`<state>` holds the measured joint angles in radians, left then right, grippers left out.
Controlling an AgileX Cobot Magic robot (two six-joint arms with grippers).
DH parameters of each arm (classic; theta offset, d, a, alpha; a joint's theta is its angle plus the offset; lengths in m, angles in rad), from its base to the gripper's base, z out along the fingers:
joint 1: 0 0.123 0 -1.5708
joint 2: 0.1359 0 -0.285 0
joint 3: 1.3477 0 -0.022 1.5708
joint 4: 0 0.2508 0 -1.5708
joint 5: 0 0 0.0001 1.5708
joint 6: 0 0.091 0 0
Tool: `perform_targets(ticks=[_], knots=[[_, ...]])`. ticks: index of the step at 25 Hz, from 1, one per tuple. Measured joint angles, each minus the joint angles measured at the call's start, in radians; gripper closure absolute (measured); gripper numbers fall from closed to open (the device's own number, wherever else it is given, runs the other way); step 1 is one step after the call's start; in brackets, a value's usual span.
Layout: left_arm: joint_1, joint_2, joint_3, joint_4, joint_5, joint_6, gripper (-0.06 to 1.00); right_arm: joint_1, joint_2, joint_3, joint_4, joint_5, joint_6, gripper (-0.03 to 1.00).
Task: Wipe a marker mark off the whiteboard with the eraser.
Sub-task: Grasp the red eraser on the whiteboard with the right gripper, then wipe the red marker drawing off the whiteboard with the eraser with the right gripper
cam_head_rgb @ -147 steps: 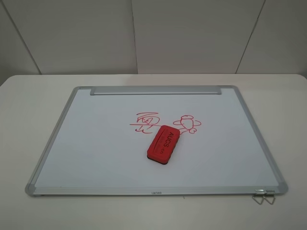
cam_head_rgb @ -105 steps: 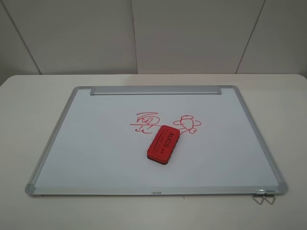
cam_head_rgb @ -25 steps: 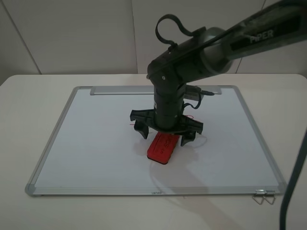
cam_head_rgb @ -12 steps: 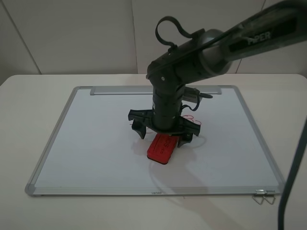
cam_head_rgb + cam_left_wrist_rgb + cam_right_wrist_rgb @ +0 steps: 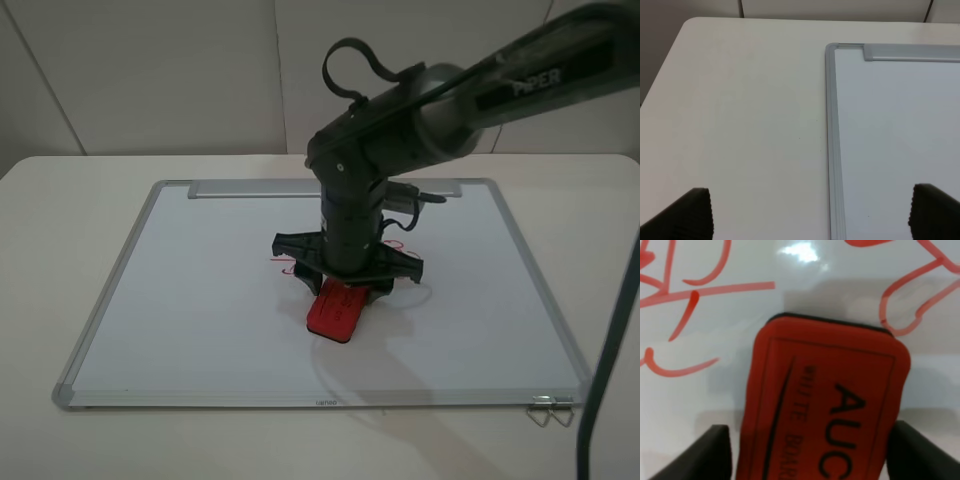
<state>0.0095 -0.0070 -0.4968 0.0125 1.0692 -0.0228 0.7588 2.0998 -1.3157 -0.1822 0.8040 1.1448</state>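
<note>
The red eraser lies flat on the whiteboard, lettering up. My right gripper reaches straight down over its far end. In the right wrist view the eraser fills the space between the two dark fingers, which stand along its long sides; my right gripper is closing but not yet shut on it. The red angular marker mark sits just beyond the eraser; from the high camera only a sliver of the mark shows beside the arm. My left gripper hangs open clear of the board, holding nothing.
A red rounded cartoon figure is drawn beside the mark. The silver tray strip runs along the board's far edge. A metal clip sits at the board's near right corner. White table surrounds the board.
The right gripper's wide-spread fingers are closing in on the eraser's sides. The eraser has stayed where it lay.
</note>
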Motion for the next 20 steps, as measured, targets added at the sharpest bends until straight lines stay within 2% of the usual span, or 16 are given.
perform_targets(ticks=[1, 14, 17, 20], knots=[[0.0, 0.0, 0.0, 0.0, 0.0, 0.0, 0.16, 0.0, 0.003, 0.0, -0.001, 0.003, 0.0, 0.47], [0.0, 0.0, 0.0, 0.0, 0.0, 0.0, 0.16, 0.0, 0.02, -0.015, -0.002, 0.033, -0.014, 0.47], [0.0, 0.0, 0.0, 0.0, 0.0, 0.0, 0.16, 0.0, 0.012, -0.02, -0.002, 0.04, -0.114, 0.47], [0.0, 0.0, 0.0, 0.0, 0.0, 0.0, 0.16, 0.0, 0.011, -0.051, 0.0, 0.109, -0.347, 0.47]])
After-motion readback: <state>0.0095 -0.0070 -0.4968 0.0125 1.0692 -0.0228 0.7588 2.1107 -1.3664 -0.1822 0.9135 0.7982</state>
